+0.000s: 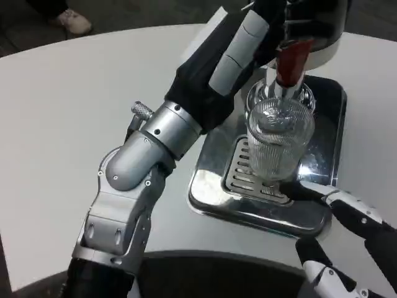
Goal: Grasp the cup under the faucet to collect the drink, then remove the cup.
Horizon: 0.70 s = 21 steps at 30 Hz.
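Note:
A clear ribbed cup (279,139) stands upright on the slotted grate of a shiny metal drip tray (214,189), directly under the red faucet (291,59) of a dark dispenser (316,25). My left hand (239,53) reaches up along the faucet's left side, its fingers stretched toward the dispenser top, where their tips are hidden. My right hand (347,230) is at the lower right with its fingers spread. One dark fingertip (304,188) hovers well above the tray, only appearing beside the cup's base on the right, and the hand does not wrap the cup.
My left forearm (142,155) crosses the table diagonally, just left of the tray. The white table's curved front edge (186,254) runs close below the tray. A person's shoe (71,22) shows on the floor at the far left.

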### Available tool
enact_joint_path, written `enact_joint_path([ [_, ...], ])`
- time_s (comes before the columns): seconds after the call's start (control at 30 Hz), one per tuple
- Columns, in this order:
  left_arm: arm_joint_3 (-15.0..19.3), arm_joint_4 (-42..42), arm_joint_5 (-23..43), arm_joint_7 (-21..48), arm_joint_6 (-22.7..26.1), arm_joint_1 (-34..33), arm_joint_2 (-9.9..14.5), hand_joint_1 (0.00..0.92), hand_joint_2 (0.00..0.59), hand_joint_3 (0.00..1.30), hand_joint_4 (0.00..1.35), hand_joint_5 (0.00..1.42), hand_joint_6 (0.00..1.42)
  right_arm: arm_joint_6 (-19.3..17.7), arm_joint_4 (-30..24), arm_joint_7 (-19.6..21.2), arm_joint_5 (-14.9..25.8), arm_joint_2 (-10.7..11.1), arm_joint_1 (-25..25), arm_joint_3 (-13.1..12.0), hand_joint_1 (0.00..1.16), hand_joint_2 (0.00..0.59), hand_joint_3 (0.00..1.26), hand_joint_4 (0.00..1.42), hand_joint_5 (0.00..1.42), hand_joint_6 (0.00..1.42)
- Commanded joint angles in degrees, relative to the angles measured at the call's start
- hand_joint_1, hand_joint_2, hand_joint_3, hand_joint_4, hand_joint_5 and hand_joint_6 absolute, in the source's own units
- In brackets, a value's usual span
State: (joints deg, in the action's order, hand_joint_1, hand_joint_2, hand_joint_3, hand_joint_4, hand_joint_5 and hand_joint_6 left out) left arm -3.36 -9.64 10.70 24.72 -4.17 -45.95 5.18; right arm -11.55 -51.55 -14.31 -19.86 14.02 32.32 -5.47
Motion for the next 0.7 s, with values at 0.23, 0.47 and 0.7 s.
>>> enact_joint_path([
  [0.23,-1.16,-1.67,-0.36,2.87,-3.64,-3.04,-0.69,0.0,0.082,0.27,0.21,0.3,0.23,0.15,0.08,0.42,0.12,-0.39,0.5,0.09,0.4,0.503,0.26,0.24,0.14,0.08],
  [0.47,-1.82,-1.38,-0.7,4.24,-4.63,-2.69,-0.32,0.0,0.083,0.27,0.21,0.3,0.23,0.25,0.27,0.47,0.17,-0.43,0.23,0.12,0.4,0.503,0.26,0.24,0.15,0.08],
  [0.7,-1.98,-1.12,-0.49,4.9,-4.4,-2.19,0.13,0.0,0.083,0.27,0.21,0.3,0.23,0.33,0.52,0.55,-0.07,-0.51,-0.09,0.48,0.4,0.503,0.27,0.24,0.15,0.08],
])
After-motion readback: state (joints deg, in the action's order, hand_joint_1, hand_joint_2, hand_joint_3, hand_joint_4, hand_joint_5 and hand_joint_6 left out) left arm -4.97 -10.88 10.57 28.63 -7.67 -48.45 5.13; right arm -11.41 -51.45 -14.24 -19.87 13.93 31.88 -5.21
